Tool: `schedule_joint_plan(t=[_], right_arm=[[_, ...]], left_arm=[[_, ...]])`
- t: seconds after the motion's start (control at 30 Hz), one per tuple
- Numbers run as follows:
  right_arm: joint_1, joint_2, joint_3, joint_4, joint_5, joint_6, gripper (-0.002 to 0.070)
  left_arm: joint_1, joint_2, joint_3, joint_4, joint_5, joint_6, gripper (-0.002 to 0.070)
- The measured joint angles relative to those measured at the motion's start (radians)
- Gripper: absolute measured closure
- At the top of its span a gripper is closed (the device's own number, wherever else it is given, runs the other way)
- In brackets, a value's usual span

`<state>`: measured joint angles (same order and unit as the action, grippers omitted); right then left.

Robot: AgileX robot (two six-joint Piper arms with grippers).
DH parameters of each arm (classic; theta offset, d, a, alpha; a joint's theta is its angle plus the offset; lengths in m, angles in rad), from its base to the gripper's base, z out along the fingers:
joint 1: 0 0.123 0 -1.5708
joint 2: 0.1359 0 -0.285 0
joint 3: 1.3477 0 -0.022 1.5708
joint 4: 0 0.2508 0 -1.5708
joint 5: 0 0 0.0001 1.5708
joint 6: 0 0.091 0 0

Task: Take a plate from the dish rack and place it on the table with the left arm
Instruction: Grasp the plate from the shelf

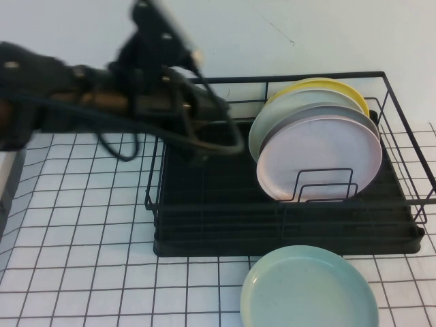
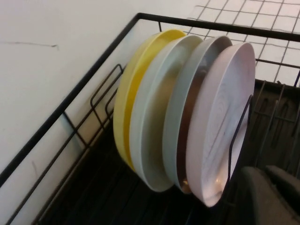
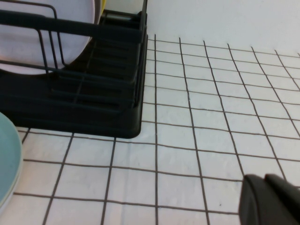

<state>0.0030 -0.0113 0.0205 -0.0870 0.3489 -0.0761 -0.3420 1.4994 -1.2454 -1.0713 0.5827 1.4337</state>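
— Kitchen, or a lab?

— A staged test bench. The table (image 1: 75, 225) filling the lower frame is a white sheet printed with a black grid, not tile, and a bare white wall runs across the top.

— And the dish rack (image 1: 286, 231)?

— A prop at centre right, beside a robot arm (image 1: 61, 102) at upper left.

You're looking at the rack's corner w/ the right wrist cam: the dish rack (image 3: 93, 89) is sitting on the table (image 3: 197, 117), black tray base touching the grid. The plate (image 3: 33, 44) is standing upright behind the wire loops. A mint-green plate (image 3: 7, 159) is lying flat just beside the rack. The right gripper (image 3: 269, 201) is hanging low over bare tiles, only a dark tip showing.
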Motion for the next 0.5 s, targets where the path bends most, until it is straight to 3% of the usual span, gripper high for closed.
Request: schedule_joint_plan(t=[0.07,0.17,0.37,0.5], right_arm=[[0.0,0.0,0.0,0.0,0.0,0.0,0.0678],[0.0,0.0,0.0,0.0,0.0,0.0,0.0678],[0.0,0.0,0.0,0.0,0.0,0.0,0.0678],[0.0,0.0,0.0,0.0,0.0,0.0,0.0678]], left_arm=[[-0.024,0.06,-0.045,0.0,-0.002,0.02,0.0673],[-0.059,0.147,-0.114,0.015,-0.007,0.045,0.061],[-0.107,0.272,-0.218,0.067,-0.02,0.119,0.0363],[-0.13,0.341,-0.264,0.069,-0.068,0.157,0.0327]])
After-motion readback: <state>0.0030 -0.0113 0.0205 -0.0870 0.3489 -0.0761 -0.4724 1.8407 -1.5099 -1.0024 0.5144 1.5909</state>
